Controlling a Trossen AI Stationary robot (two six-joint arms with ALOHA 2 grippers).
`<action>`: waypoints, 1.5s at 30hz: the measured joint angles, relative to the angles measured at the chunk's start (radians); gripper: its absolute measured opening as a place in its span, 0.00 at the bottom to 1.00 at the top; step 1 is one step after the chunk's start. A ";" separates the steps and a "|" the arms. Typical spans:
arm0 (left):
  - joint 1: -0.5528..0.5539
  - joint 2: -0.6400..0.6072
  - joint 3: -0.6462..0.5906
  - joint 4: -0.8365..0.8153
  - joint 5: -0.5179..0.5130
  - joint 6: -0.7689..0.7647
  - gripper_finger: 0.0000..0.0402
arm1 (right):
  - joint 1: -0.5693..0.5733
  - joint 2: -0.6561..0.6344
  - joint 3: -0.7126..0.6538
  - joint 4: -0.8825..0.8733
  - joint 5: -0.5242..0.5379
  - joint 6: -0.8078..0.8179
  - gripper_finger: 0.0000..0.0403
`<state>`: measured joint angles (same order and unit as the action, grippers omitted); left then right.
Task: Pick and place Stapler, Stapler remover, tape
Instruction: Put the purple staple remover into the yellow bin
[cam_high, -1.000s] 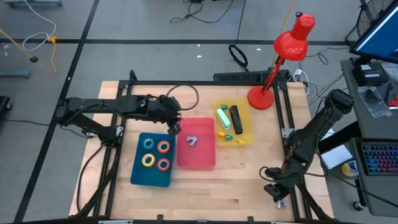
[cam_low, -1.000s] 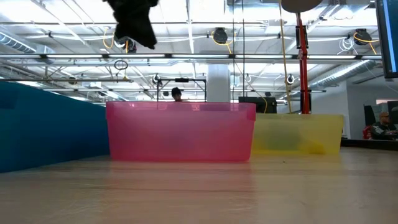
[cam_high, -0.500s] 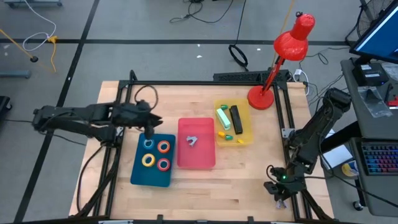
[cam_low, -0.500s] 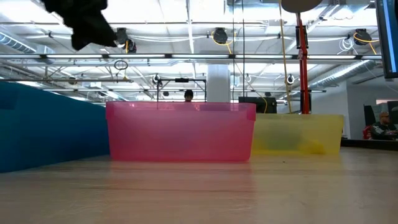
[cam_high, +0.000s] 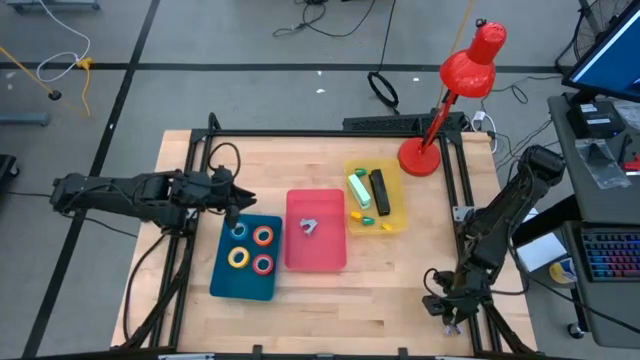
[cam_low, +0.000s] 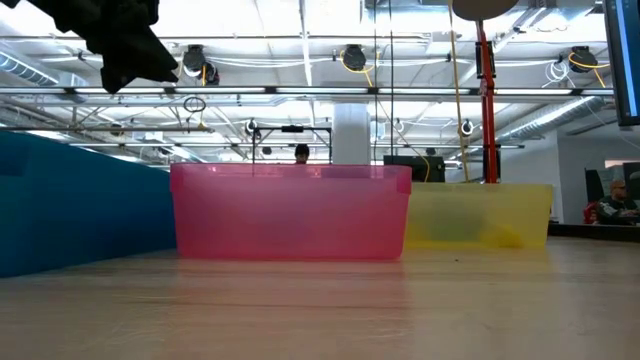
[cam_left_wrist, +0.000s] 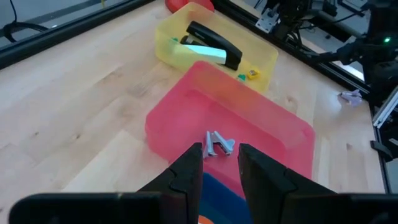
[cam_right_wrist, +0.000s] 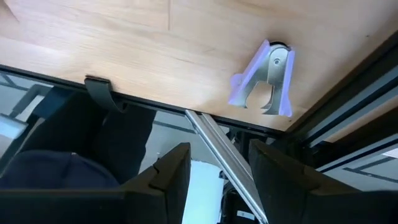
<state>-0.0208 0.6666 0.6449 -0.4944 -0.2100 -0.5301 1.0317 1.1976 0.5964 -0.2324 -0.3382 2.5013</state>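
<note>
So three trays are lined up mid counter: a blue tray, a pink tray at its 3 o'clock, and a yellow tray further toward 2 o'clock.

All four tape rolls are sat in the blue tray: blue tape and orange tape in the far row, yellow tape and red tape in the near row. A stapler remover is lying in the pink tray, also seen through the left wrist camera. The yellow tray is loaded with a black stapler, a green stapler right beside it, plus a few small bits that can't be made out.

The left end effector is parked just past the blue tray's 12 o'clock edge, up in the air; in the low view it's seen hanging high above the trays. Its fingers are set with only a narrow gap and nothing is held between them.

The right end effector is tucked down at the counter's 4 o'clock corner, well apart from the trays. Its fingers are held partly apart, nothing gripped. A second stapler remover, a lavender one, is lying on the counter edge right by it.

A red lamp is stood at the 1 o'clock corner.
</note>
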 joint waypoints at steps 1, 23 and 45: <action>0.000 0.000 0.000 -0.001 0.000 0.000 0.26 | 0.000 0.003 0.000 -0.002 -0.001 -0.001 0.38; 0.000 0.000 0.000 -0.001 0.000 -0.011 0.26 | -0.008 0.004 -0.002 -0.029 0.019 -0.113 0.38; -0.004 0.000 0.000 -0.001 0.001 -0.006 0.26 | -0.160 0.017 -0.005 0.177 0.107 -0.035 0.39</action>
<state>-0.0249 0.6671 0.6449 -0.4950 -0.2092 -0.5365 0.8718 1.2146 0.5915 -0.0555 -0.2316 2.4659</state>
